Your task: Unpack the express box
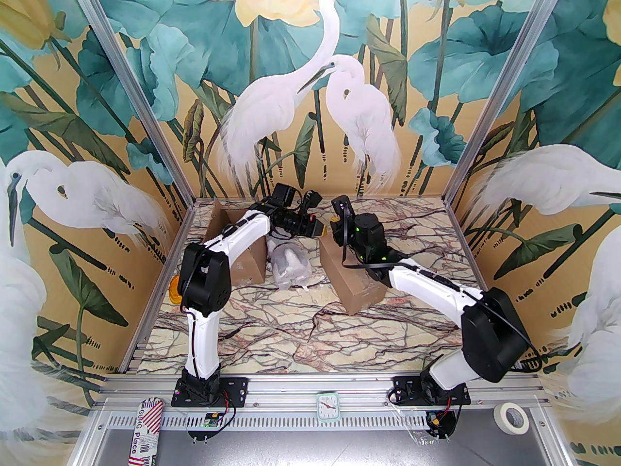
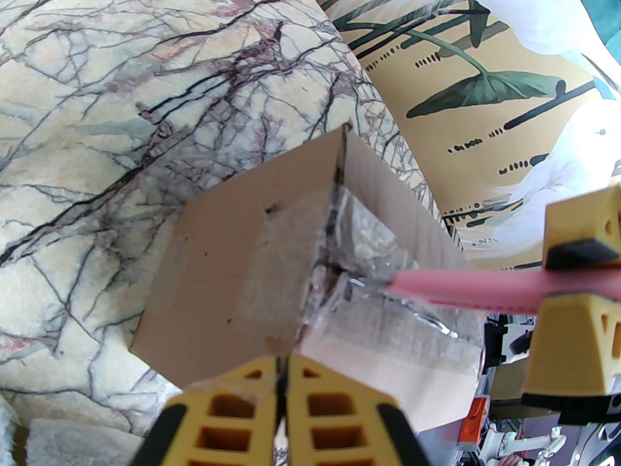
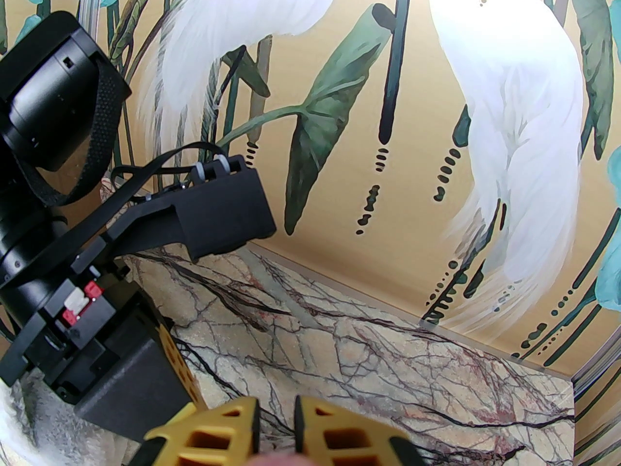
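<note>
1. Cardboard fills the left wrist camera: the taped express box [image 2: 228, 279] sits dead centre, and the left gripper [image 2: 281, 372] is clenched at 6 o'clock, pads pressed together.
2. In the same view at 3 o'clock, the right gripper [image 2: 563, 284] is grasping a pink cutter [image 2: 461, 287], its tip on the box's taped seam.
3. The top camera adds an open box [image 1: 242, 260] at 9 o'clock of the express box, with a plastic-wrapped bundle [image 1: 290, 265] between them.

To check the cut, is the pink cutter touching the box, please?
Touching: in the left wrist view the pink cutter has its tip in the taped seam of the box.
</note>
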`<action>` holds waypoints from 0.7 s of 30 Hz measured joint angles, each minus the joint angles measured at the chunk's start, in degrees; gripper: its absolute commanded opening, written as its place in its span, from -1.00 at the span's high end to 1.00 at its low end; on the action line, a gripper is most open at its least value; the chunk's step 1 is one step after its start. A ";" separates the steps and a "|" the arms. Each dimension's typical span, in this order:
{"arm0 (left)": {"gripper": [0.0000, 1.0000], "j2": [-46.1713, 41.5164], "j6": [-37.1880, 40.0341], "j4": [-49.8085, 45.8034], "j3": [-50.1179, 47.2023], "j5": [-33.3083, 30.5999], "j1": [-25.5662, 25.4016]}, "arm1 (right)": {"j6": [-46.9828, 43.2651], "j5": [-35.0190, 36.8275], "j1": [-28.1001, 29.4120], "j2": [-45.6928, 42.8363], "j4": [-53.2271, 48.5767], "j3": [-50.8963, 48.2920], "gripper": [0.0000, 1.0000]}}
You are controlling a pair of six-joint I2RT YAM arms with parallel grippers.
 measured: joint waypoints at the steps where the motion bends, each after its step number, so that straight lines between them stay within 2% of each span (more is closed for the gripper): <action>1: 0.82 0.00 -0.02 0.00 0.00 0.11 -0.02 | -0.02 -0.13 0.00 -0.35 -0.48 -0.07 1.00; 4: 0.82 -0.11 -0.02 0.37 -0.39 0.31 -0.04 | -0.02 -0.57 0.26 -1.07 -1.51 -0.31 1.00; 7: 0.74 -0.98 -0.20 0.94 -3.72 -0.90 0.20 | 0.04 -1.38 0.26 -2.40 -2.10 -1.55 1.00; 9: 0.52 -2.19 -0.33 1.07 -6.56 -1.11 0.63 | 0.07 -2.56 0.37 -3.48 -2.14 -2.36 1.00; 11: 0.15 -3.76 -0.07 0.83 -8.92 -1.81 0.85 | 0.07 -4.07 0.37 -4.24 -2.23 -2.78 1.00; 12: 0.07 -4.42 -0.04 0.44 -9.73 -2.05 0.85 | 0.09 -4.55 0.35 -4.37 -2.29 -2.84 1.00; 21: -0.19 -7.26 3.37 -2.12 -7.69 -2.03 0.63 | 0.07 -9.46 0.20 -4.42 -2.54 -2.99 1.00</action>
